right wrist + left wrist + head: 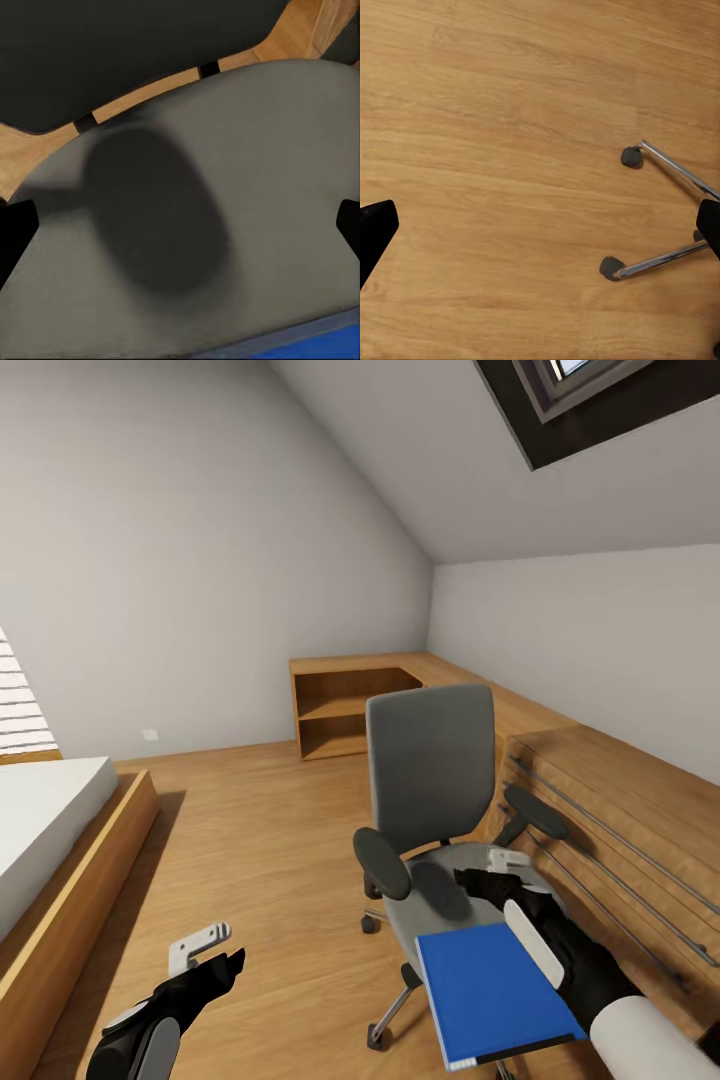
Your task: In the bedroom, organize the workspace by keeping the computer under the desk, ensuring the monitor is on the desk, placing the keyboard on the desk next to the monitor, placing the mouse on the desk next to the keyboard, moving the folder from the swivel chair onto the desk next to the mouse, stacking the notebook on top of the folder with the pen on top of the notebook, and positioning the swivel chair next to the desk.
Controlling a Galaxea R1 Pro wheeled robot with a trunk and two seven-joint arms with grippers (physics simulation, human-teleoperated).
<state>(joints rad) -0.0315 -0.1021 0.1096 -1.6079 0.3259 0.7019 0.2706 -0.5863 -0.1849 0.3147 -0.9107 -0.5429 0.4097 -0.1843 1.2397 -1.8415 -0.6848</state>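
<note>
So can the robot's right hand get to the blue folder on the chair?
Probably yes. The right hand hovers open over the swivel chair seat, just past the blue folder, which lies on the seat's front edge. Nothing sits between them.

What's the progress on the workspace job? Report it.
Done: nothing that these views show. In hand: the right gripper hangs over the chair seat, its fingers spread, with the blue folder at the seat's front edge, not yet gripped. The left gripper hangs open above the floor. Left: moving the folder to the desk, and everything else.
</note>
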